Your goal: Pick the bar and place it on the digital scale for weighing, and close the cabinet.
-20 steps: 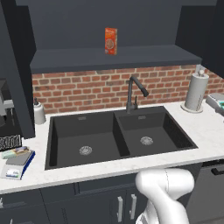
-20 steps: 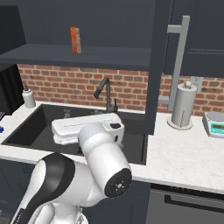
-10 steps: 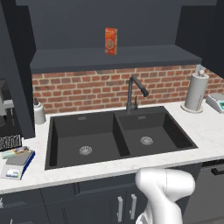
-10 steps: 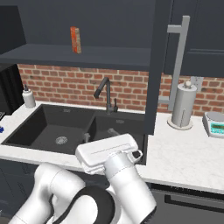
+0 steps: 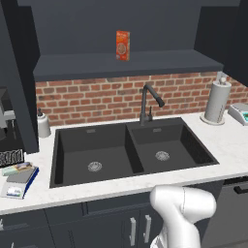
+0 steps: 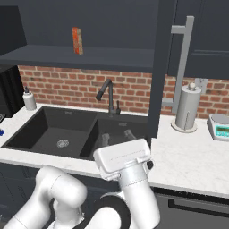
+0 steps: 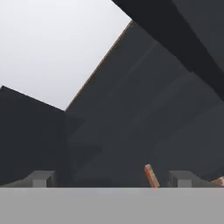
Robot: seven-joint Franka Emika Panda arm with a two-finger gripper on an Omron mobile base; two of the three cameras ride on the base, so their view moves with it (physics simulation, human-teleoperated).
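The bar (image 5: 17, 168), pale with green and tan patches, lies on the left counter along the far edge of the digital scale (image 5: 20, 180). Whether it rests on the grey plate I cannot tell. The cabinet (image 5: 121, 64) above the sink stands open. One of its doors (image 6: 162, 67) juts toward me edge-on, with its long silver handle (image 6: 181, 67). My gripper (image 6: 117, 136) is open and holds nothing. It hangs over the sink's front rim, pointing up. In the hand view the gripper (image 7: 111, 179) faces the dark cabinet.
An orange box (image 5: 122, 45) stands on the cabinet shelf. A black double sink (image 5: 131, 150) with a faucet (image 5: 147, 104) fills the middle counter. To the right are a paper towel roll (image 5: 216, 100) and a small white device with a teal display (image 6: 219, 127). A soap bottle (image 5: 43, 125) stands at the left.
My hand has swung right and toward the counter's front edge, tipping upward. The jaws stayed open. The bar, the scale and the cabinet doors have not moved.
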